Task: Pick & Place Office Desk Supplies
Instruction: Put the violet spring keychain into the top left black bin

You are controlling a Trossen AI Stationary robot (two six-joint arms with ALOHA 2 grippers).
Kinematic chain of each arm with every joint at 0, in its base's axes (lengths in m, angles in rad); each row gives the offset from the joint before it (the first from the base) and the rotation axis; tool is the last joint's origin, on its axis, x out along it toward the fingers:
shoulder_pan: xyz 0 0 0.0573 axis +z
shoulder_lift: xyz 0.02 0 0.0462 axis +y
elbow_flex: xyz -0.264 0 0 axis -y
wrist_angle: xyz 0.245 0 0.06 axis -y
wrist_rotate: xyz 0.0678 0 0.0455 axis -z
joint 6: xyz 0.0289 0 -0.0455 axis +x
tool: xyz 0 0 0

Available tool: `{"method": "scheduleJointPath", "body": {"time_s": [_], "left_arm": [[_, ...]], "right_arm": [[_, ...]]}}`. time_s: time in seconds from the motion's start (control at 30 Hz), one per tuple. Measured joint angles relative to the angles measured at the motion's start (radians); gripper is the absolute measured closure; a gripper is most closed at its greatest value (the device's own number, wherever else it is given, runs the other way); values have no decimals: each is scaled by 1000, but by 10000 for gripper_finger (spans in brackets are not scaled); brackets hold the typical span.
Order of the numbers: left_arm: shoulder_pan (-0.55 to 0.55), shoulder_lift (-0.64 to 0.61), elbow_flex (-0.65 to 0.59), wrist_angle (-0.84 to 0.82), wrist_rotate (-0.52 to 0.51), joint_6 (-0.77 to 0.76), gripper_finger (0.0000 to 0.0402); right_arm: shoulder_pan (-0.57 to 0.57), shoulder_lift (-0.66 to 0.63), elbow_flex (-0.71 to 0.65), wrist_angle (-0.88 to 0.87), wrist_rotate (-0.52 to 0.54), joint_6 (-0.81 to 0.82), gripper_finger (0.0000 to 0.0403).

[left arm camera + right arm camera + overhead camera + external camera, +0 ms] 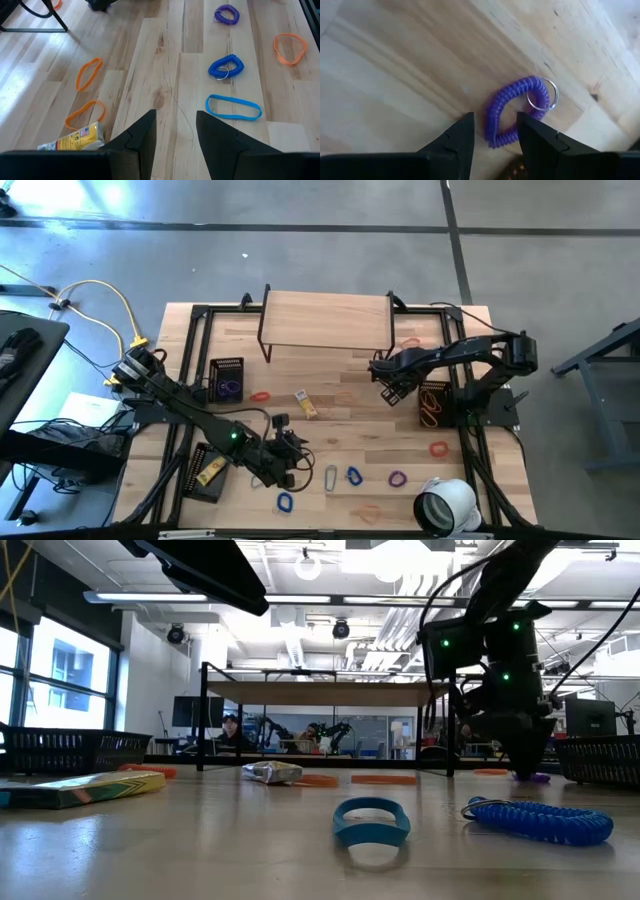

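Observation:
My right gripper (388,392) (495,116) points down, open, close over the table in front of the wooden shelf. A purple coil loop (501,96) with a metal key ring (543,94) lies flat under it, one end of it between the fingers without plain contact. My left gripper (288,456) (175,112) hangs open and empty above the near middle of the table. Ahead of it lie a blue band (234,107), a blue coil (226,67), another purple coil (226,14), orange bands (89,73) and a yellow-and-white packet (75,141).
A raised wooden shelf (325,320) stands at the far middle. Black mesh baskets sit at far left (228,378), near left (208,470) and right (432,402). A white tape roll (447,505) is at the near right. A light blue band lies near the front.

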Motion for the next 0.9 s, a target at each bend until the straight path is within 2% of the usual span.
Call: {"method": "scheduleJointPath", "body": {"time_s": [0.43, 0.6, 0.8, 0.9], "left_arm": [[0, 0, 0, 0, -2, 0, 269], [-1, 0, 0, 0, -2, 0, 269], [-2, 0, 0, 0, -2, 0, 269], [-2, 0, 0, 0, -2, 0, 269]], "right_arm": [[-26, -4, -27, 76, -69, -53, 277], [-26, -3, -28, 79, -81, -53, 315], [-25, -2, -28, 82, -80, -58, 387], [-15, -1, -28, 79, -60, -60, 392]]}}
